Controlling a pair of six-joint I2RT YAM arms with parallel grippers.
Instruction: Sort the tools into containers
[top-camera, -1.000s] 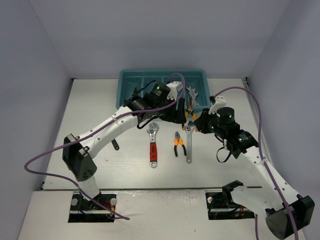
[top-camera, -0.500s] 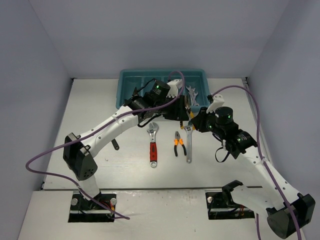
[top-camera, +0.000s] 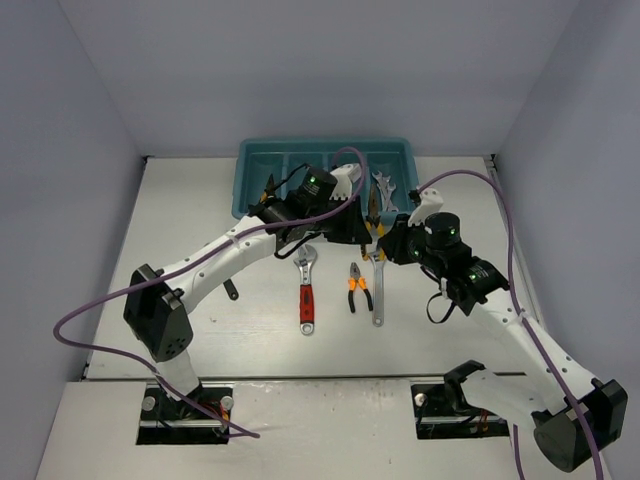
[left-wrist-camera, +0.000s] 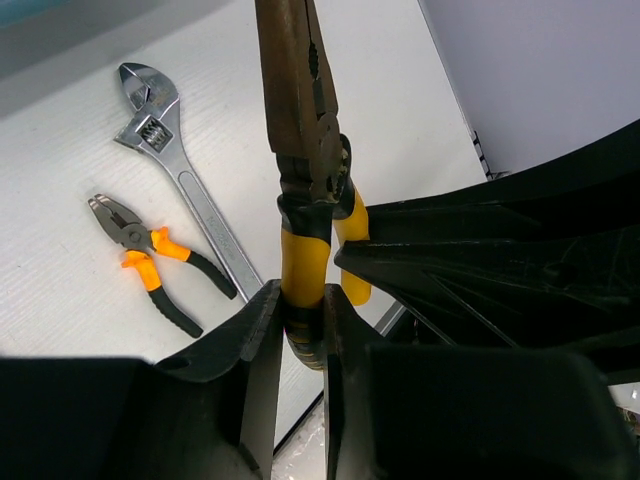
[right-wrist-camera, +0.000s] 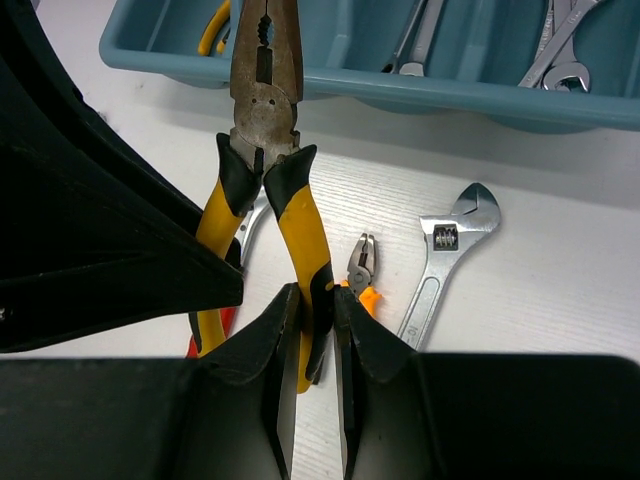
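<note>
Table (top-camera: 200, 200): white.
Walls (top-camera: 300, 70): plain pale lilac.
Left gripper (left-wrist-camera: 300, 305): grips yellow pliers (left-wrist-camera: 300, 150).
Right gripper (right-wrist-camera: 315, 300): grips the same pliers.

- Large pliers (right-wrist-camera: 265, 110): dull grey-brown head, yellow handles with black patches.
- Tray (right-wrist-camera: 450, 92): teal-blue.
- Small pliers (left-wrist-camera: 150, 265): grey head, orange collars, black handles.
- Red-handled wrench (top-camera: 306, 295): silver head, red handle.
- Silver wrench (left-wrist-camera: 185, 185): plain silver throughout.
- Spanners (right-wrist-camera: 560, 45): silver.
- Table (top-camera: 200, 200): white, finely ribbed.
- Left gripper (left-wrist-camera: 300, 330) and right gripper (right-wrist-camera: 312, 320): black.
- Cables (top-camera: 100, 310): purple.
- Left arm (top-camera: 215, 258) and right arm (top-camera: 530, 350): white links, black joints, green lights.
</note>
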